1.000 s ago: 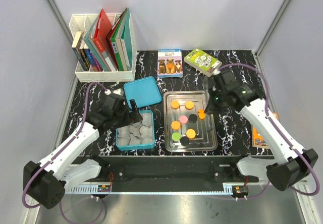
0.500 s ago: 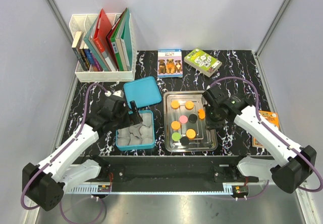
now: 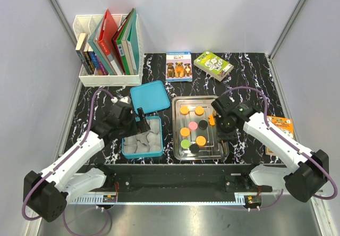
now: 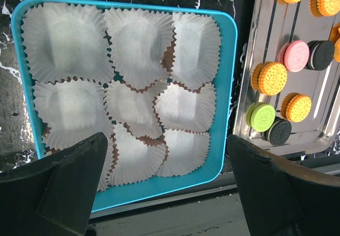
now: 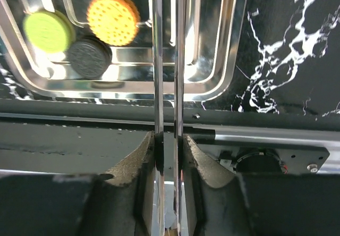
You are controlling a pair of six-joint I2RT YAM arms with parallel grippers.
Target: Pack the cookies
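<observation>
— Orange, black, pink, green round cookies (image 3: pixel 193 125) are found where?
— On the steel tray (image 3: pixel 223 146), right of the teal box (image 4: pixel 227 87). Left gripper (image 4: pixel 167 140) is spread wide; right gripper (image 5: pixel 168 87) is slightly open.

White-shelled arms (image 3: pixel 79 151) with black joints and trailing purple cables (image 3: pixel 93 106).

No legible text, lettering on book covers (image 3: pixel 178 66) too small

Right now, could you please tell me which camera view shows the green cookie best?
The left wrist view: the green cookie is sharp there, on the metal tray beside a black cookie. The right wrist view shows the green cookie blurred; in the top view the green cookie is small.
</observation>
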